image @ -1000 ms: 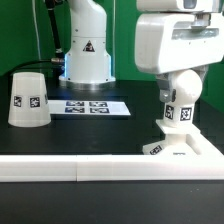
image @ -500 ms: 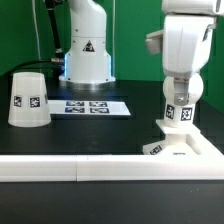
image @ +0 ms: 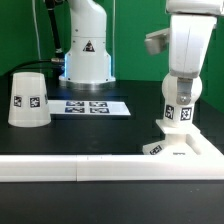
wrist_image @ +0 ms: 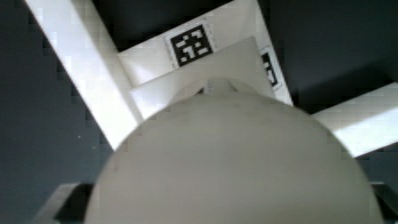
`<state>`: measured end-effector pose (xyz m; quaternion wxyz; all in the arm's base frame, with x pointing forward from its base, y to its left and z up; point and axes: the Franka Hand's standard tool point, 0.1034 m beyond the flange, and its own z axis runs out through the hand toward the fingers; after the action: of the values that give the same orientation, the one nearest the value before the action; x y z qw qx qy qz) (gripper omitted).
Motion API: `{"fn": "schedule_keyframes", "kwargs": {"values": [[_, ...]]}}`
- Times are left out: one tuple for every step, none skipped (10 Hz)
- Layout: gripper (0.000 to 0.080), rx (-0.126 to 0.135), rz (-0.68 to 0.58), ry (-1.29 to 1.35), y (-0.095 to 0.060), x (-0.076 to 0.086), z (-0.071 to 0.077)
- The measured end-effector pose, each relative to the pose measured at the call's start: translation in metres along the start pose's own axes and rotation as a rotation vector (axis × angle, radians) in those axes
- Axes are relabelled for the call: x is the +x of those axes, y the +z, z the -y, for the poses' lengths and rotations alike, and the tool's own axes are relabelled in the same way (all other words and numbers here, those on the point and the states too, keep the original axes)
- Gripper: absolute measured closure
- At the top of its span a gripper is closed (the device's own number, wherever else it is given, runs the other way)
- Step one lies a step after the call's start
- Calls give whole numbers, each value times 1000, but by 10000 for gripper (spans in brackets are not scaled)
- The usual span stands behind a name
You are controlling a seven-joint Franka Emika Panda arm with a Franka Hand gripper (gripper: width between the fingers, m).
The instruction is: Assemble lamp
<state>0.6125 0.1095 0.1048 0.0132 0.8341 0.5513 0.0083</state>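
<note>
- Seating the bulb (image: 180, 103) on the base (image: 186, 148) looks like the step in hand in the exterior view: the smooth white tagged ball stands upright on the flat square base at the surface's (image: 100, 130) front edge, toward the exterior view's right. The hand is at the top of the ball, gripping it. The tapered shade (image: 28, 98) sits well apart, mouth down.
- Wrist view: the rounded matte bulb (wrist_image: 222, 165) fills the picture over the base (wrist_image: 178, 50); the fingers show at the bottom corners. Next, probably fetching the shade.
</note>
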Motion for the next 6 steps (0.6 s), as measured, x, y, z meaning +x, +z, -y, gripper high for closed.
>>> {"fn": "schedule_keyframes", "kwargs": {"values": [[223,0,0,11,0,0,0],[223,0,0,45,0,0,0],[223,1,-2,58,0,0,0],[223,-2,-11,166,0,-1,-2],[223,-6,-24,292,0,0,-2],[223,-5,-25,390,0,0,-3]]}}
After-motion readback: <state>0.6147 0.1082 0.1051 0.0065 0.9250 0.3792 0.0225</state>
